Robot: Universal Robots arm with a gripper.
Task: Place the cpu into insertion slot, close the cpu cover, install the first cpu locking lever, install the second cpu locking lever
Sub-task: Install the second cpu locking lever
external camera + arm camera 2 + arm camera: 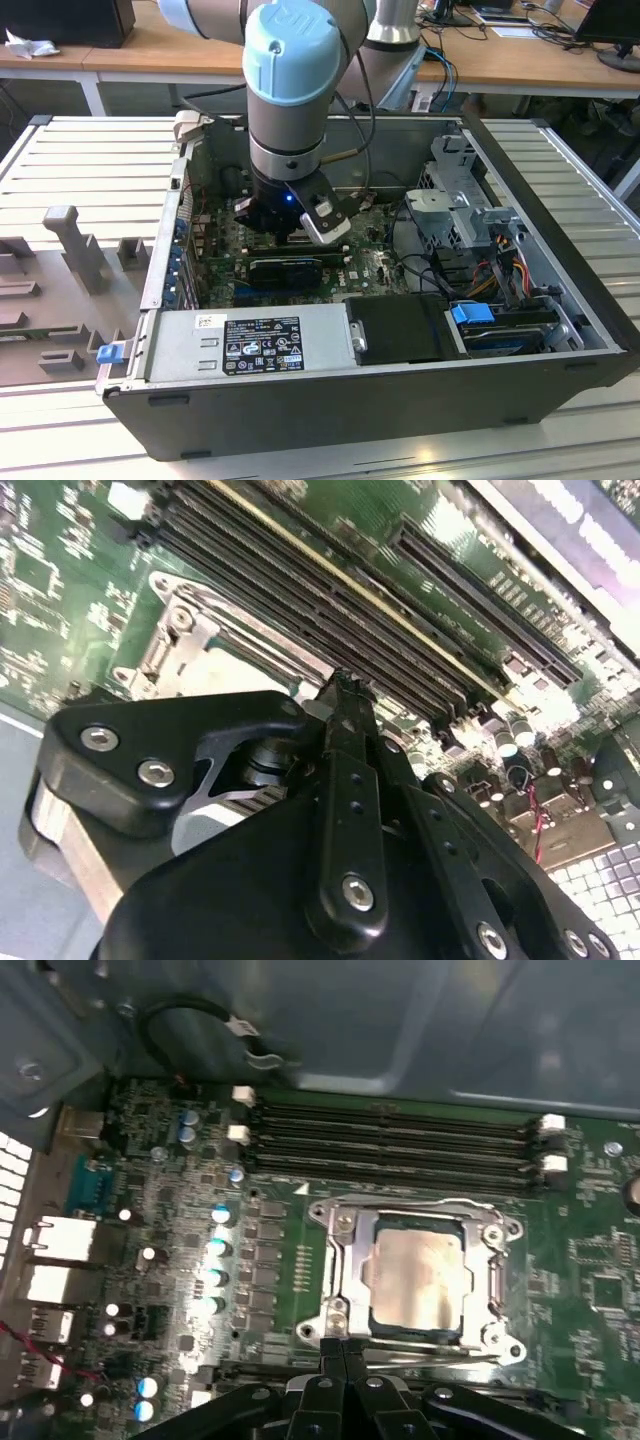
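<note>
**Claw at the socket's edge, chip seated under its frame**

In the first wrist view the cpu (417, 1277) lay flat in the insertion slot (340, 1222), its pale face showing through the square cut-out of the cpu cover (349, 1282), which lay down over it. The gripper (343, 1355) stood at the socket's 6 o'clock edge, its two black fingers (330, 1360) pressed together tip to tip with nothing visible between them, right against the metal rim. At 12 o'clock from the socket ran the long black memory slots (390, 1145), just beside the rim and leaving little open board there. At 9 o'clock a strip of green motherboard (285, 1260) separated the socket from a column of small capacitors (215, 1260).

In the second wrist view the gripper (345, 685) reached up to a corner of the silvery socket frame (185, 635), with the memory slots (330, 600) running close past its tip.

In the exterior view the arm (295, 90) came down into the open computer case (330, 400), the gripper (285, 235) low over the motherboard (375, 270). The case walls stood around it: the power supply (250, 340) at 6 o'clock and the drive cage (465, 205) at 3 o'clock, both well apart from the claw.
</note>
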